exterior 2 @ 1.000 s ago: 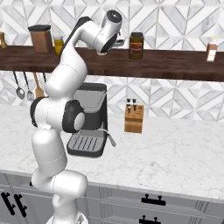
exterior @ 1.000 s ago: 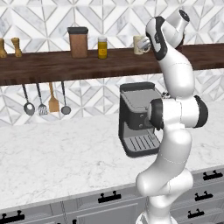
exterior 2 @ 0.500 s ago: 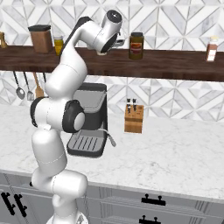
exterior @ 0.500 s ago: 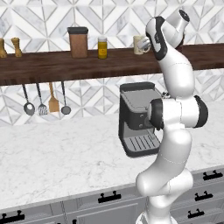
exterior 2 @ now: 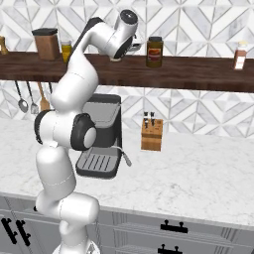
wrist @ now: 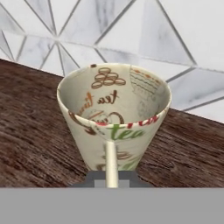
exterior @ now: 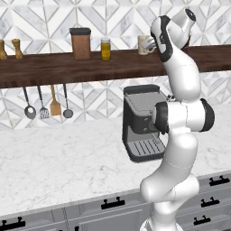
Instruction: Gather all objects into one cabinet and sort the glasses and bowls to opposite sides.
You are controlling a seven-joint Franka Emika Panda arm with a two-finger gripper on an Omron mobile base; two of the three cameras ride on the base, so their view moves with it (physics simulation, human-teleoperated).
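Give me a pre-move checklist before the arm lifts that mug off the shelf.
1. Gripper shut on the cream mug handle: ok.
2. Mug upright on the wooden shelf: ok.
3. Mug empty inside: ok.
4. Room beside the mug, with the yellow jar well off to one side: ok.
5. Whether the handle hold is firm enough for the lift: cannot tell.
6. Coffee machine below the lift path, a risk if the mug drops: not ok.
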